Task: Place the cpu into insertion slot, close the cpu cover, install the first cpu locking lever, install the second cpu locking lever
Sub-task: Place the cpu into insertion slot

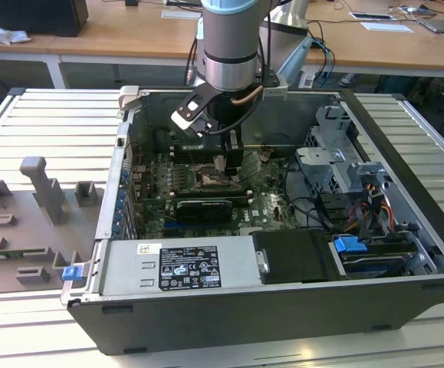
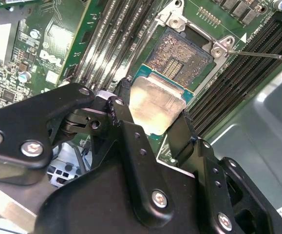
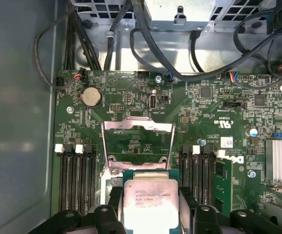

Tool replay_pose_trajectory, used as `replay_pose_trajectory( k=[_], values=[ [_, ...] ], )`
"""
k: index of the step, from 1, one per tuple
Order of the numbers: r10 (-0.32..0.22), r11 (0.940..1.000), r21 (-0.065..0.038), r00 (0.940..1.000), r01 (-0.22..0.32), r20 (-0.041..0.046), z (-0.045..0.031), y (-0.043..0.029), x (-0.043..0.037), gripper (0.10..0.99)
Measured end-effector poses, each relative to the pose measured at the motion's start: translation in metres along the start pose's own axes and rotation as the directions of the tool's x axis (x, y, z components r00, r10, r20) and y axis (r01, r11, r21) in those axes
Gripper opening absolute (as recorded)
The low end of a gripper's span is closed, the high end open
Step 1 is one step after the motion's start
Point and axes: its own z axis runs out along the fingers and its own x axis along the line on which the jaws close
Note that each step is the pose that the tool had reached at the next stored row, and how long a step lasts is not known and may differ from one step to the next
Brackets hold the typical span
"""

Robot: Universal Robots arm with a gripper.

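1. Between the two black fingers (image 2: 123, 114) of the gripper (image 2: 155, 112) sits the cpu (image 2: 158, 105). They are drawn in against two opposite edges and hold it, silver lid facing up.
2. Just under and beyond the chip lies the insertion slot (image 2: 179, 51). Its field of contacts is bare and the chip hangs over its near edge, not seated; whether the two touch cannot be told.
3. At one corner of the socket a thin metal rod (image 2: 267, 55) runs off across the board.
4. In the first wrist view the cpu (image 3: 150, 204) is again in the gripper (image 3: 150, 200), and past it the cpu cover (image 3: 137, 126) stands swung open, with green board showing through its window.
5. On either side of the socket run the memory slots (image 3: 77, 180) – long, narrow and dark.
6. Farther along the motherboard (image 1: 268, 203) are a coin battery (image 3: 91, 96) and a finned heatsink (image 3: 281, 161), with black cables (image 3: 131, 44) looping above them.
7. In the exterior view the arm (image 1: 233, 38) reaches straight down into the open computer case (image 1: 206, 322), the gripper (image 1: 223, 165) low over the board's middle.
8. A power supply (image 1: 179, 264) lies along the case's near side, and a drive cage (image 1: 337, 153) sits toward the exterior view's right.
9. Outside the case, on the exterior view's left, a grey fixture tray (image 1: 37, 222) rests on the slatted table (image 1: 45, 130) – wooden desks (image 1: 129, 34) stand behind.
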Motion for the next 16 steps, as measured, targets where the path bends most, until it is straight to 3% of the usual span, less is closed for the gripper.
replay_pose_trajectory(
  k=[16],
  values=[
    [0.0, 1.0, 0.0, 1.0, 0.0, 0.0001, 0.0058, -0.0125, 0.009, 0.545]
  ],
)
